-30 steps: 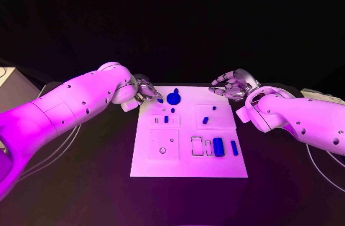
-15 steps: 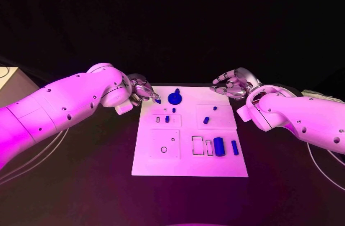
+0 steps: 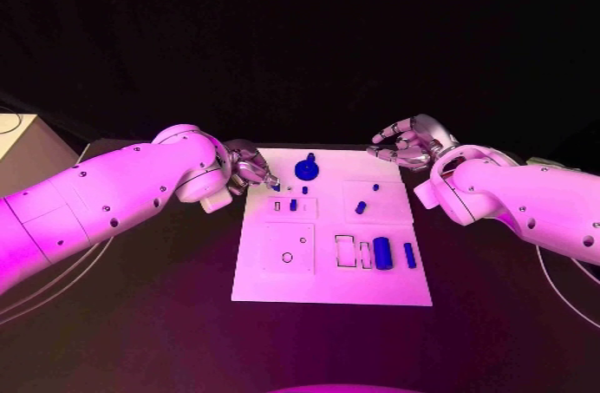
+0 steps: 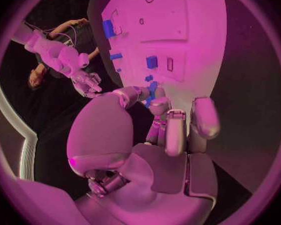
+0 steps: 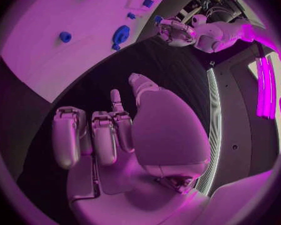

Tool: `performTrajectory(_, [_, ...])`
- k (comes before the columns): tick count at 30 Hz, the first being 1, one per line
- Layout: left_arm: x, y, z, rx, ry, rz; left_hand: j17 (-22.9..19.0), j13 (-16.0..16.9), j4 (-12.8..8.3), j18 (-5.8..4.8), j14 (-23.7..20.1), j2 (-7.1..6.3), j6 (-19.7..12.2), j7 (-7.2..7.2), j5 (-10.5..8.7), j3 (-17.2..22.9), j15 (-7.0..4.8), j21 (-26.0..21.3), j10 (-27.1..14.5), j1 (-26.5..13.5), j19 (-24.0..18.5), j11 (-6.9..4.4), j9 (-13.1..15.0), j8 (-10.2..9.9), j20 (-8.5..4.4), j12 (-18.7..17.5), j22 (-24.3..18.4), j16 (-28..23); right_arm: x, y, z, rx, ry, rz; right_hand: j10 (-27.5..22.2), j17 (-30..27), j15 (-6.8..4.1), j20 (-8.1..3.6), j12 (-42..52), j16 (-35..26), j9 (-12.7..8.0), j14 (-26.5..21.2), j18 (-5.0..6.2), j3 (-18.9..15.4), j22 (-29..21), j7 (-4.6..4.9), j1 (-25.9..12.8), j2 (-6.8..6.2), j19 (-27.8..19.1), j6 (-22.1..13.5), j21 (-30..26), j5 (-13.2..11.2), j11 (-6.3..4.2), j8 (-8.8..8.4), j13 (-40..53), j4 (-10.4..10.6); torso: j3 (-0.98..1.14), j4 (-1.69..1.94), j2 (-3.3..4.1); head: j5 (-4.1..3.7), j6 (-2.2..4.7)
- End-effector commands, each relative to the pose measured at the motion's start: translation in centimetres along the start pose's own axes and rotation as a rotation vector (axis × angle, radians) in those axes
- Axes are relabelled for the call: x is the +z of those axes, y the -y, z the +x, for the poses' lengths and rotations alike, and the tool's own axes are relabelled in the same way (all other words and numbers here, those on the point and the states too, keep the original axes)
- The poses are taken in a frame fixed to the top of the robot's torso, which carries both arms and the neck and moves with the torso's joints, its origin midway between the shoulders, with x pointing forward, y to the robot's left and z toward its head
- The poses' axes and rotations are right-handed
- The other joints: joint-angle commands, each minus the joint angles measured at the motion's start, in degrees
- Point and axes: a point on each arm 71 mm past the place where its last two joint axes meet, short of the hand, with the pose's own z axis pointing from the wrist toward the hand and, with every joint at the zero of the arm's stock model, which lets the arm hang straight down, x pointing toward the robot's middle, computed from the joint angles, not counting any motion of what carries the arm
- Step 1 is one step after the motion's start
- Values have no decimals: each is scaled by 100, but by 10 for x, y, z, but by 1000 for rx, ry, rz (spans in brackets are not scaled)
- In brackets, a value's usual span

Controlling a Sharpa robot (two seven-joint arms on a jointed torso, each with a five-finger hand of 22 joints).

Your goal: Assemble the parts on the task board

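Flanking the task board (image 3: 331, 276) on the tabletop (image 3: 150, 324): left hand (image 3: 251, 169) pinching a small blue part (image 3: 275, 186); right hand (image 3: 407, 143), fingers curled, holding nothing.

Task board and its blue parts, as you see them from the head view.
You have the white task board (image 3: 333, 276) lying flat mid-table. At its far edge a round blue part (image 3: 306, 168) stands, with a small blue peg (image 3: 304, 190) just in front. A short blue piece (image 3: 293, 206) sits just right of the empty left recess, another (image 3: 360, 207) to its right. Nearer you, a thick blue cylinder (image 3: 381, 253) and a slim blue bar (image 3: 409, 254) lie side by side.
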Motion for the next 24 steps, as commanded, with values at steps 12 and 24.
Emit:
performTrajectory(12, [1,-4,21,46,-4,4,958,6,-946,-87,431,58,97,-70,17,914,-36,31,53,17,25,-4,40,-8,3,29,5,20,0,0,0,-5,-6,-11,139,1501,-10,-35,-6,19,10,584,-32,41,636,13,-58,-9,294,-36,-34,29,3,32,1113,8,1,0,4,-4,-36])
performTrajectory(24, [3,-5,29,86,-28,-3,954,-2,-959,-87,431,55,111,-76,29,913,-41,34,58,16,27,-9,48,-9,0,23,7,18,0,0,1,-4,-8,-12,139,1501,-10,-35,-6,19,10,584,-32,41,636,13,-58,-9,294,-36,-34,29,3,32,1113,8,0,-9,11,5,-49])
